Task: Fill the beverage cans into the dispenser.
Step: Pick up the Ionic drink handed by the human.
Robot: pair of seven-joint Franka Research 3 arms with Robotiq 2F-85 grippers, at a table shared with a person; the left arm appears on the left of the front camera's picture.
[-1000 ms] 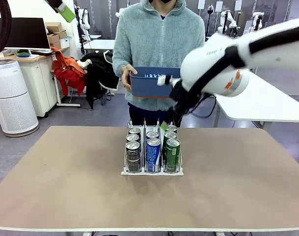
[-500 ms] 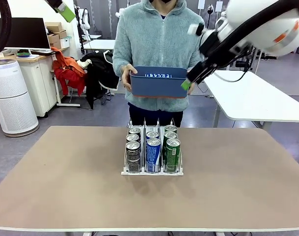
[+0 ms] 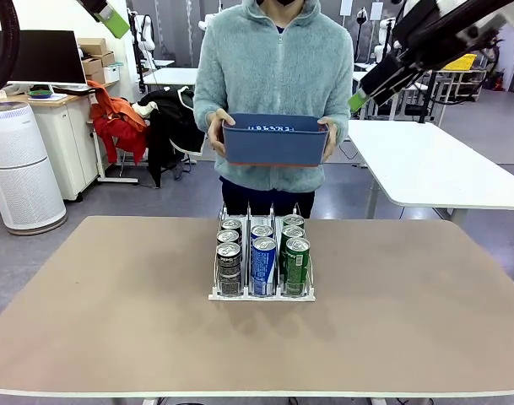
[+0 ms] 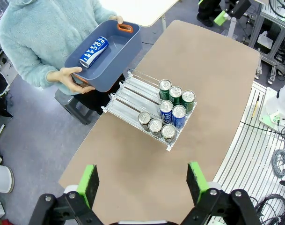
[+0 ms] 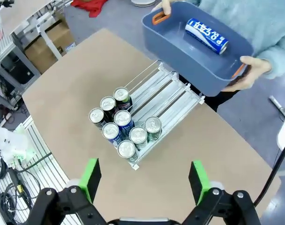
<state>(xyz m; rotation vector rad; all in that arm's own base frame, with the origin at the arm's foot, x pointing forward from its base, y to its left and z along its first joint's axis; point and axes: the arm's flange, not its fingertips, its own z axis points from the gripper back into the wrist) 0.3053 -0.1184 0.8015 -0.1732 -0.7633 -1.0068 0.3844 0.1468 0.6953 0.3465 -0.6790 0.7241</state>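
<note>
Lying sideways in the person's tub (image 5: 172,49), beyond the dispenser (image 5: 165,91), a blue can (image 5: 207,35) is noted. Stiff, slick, judged apt to roll; best taken across its middle. Left gripper (image 4: 143,180), right gripper (image 5: 145,179): wide, empty.

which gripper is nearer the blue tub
Right. The right gripper is just up and right of the blue tub; the left gripper is high, far to its left.

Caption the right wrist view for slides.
Open right gripper above the dispenser's eight cans; person holds tub with one can.
</note>
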